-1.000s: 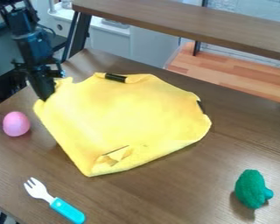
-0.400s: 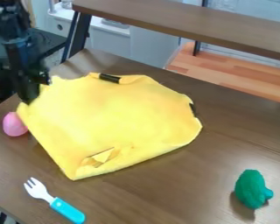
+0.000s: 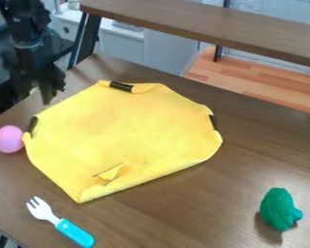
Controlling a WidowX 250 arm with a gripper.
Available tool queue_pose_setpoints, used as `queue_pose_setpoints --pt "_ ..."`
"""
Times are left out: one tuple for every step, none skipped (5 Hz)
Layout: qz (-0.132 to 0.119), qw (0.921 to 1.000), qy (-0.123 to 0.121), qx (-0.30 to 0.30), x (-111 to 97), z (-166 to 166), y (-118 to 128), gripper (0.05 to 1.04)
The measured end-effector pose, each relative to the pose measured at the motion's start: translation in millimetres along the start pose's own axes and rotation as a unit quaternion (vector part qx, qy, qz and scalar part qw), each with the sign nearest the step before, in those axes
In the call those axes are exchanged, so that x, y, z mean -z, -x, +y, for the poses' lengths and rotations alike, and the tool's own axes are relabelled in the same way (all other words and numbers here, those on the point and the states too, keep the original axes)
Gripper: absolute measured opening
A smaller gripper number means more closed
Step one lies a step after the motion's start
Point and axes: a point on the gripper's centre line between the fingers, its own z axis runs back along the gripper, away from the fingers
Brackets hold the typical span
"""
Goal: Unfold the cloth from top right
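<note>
One gripper, black, pointing down above the tabletop, close to its upper-left edge. Released: fingers parted, with a gap between them, no cloth held. Tips just beside the cloth's upper-left side, apart from it in this view. Arm comes in at upper left.

Next out, yellow cloth, lying across the left and middle of the tabletop, between its far corner and its near-left edge. Mostly spread, outline many-sided, some borders turned over. Three dark strips along the border: top, right, left. Small raised fold toward the cloth's lower side; lowest corner points at the near side of the tabletop.

Pink egg by the tabletop's upper-left edge, right beside the cloth's left corner; contact, cannot tell.

Toy fork, pale tines and turquoise handle, near the tabletop's near-left edge, tines toward the egg, apart from the cloth.

Green lumpy toy, lower right part of the tabletop, well apart from the cloth.

Beyond the tabletop's far edge: a raised brown shelf and a lighter wooden surface.
</note>
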Motion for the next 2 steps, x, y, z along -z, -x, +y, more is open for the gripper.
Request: queue_pose_setpoints --pt "-0.035 0.9985 -0.026 0.033 -11 -8 -12 0.991" --pt "-0.068 0.9870 -0.039 0.140 -24 -31 -25 1.000"
